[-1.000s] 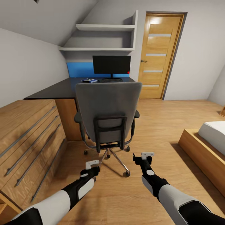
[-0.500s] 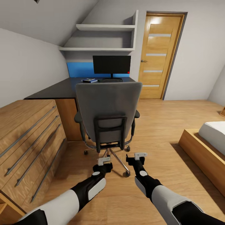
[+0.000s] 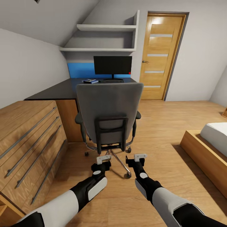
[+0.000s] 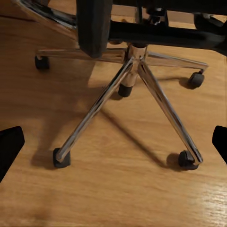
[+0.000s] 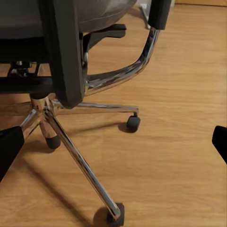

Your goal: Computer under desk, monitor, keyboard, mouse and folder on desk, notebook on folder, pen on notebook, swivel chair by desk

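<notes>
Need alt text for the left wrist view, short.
Looking low at the swivel chair from behind: its chrome star base spreads over the wooden floor on black casters. The dark fingertips of the left end effector sit spread at both frame edges, holding nothing.

A wooden door with four pale horizontal panes stands shut in the far wall, right of centre, with a small handle on its left edge. Two white shelves sit one above the other in the far alcove under the sloping ceiling, and a blue panel covers the wall below them. A long wooden drawer unit with grey bar handles runs along the left side. At the right, a bed with a wooden frame carries a white mattress. Wood plank flooring covers the room.
</notes>
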Motion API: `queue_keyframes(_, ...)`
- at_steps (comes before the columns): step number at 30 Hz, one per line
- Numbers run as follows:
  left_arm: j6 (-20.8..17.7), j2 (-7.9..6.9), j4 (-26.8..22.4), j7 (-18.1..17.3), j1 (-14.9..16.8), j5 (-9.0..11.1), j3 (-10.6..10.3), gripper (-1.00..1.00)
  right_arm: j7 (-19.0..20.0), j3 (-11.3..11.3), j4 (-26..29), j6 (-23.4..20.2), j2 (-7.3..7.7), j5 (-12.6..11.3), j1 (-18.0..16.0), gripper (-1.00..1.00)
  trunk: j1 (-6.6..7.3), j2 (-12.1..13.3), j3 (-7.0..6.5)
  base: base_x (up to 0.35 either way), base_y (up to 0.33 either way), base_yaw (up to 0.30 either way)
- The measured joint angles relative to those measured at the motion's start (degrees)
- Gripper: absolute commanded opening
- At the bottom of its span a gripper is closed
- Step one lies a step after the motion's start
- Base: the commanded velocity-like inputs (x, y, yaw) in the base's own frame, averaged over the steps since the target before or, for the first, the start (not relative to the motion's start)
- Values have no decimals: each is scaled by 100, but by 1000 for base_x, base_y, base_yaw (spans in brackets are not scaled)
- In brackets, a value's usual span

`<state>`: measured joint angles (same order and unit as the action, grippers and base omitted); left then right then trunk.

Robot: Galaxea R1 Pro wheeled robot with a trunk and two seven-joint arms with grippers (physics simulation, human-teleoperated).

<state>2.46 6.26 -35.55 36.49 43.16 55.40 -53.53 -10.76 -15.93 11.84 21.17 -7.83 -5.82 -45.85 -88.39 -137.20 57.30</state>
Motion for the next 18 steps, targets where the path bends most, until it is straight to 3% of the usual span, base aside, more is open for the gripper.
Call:
queue_keyframes(4,-4,-289,-166,-25,1,4,98,100,1,-9,14,12,-6,23,8,100,0,0,0,0,0,0)
queue_keyframes(9,-75,-682,-470,-64,1,58,529,100,-5,-25,71,-40,-7,36,11,100,0,0,0,0,0,0)
queue_keyframes(13,-413,-738,-510,-78,1,84,682,100,-32,-11,371,-675,-167,39,-2,100,0,0,0,0,0,0)
queue_keyframes(16,-1177,-745,-516,-66,2,83,737,100,-29,1,900,-1407,-210,19,-5,100,0,0,0,0,0,0)
queue_keyframes(18,-1577,-737,-516,-109,3,62,999,100,-3,3,1275,-1820,-217,-3,-5,100,0,0,0,0,0,0)
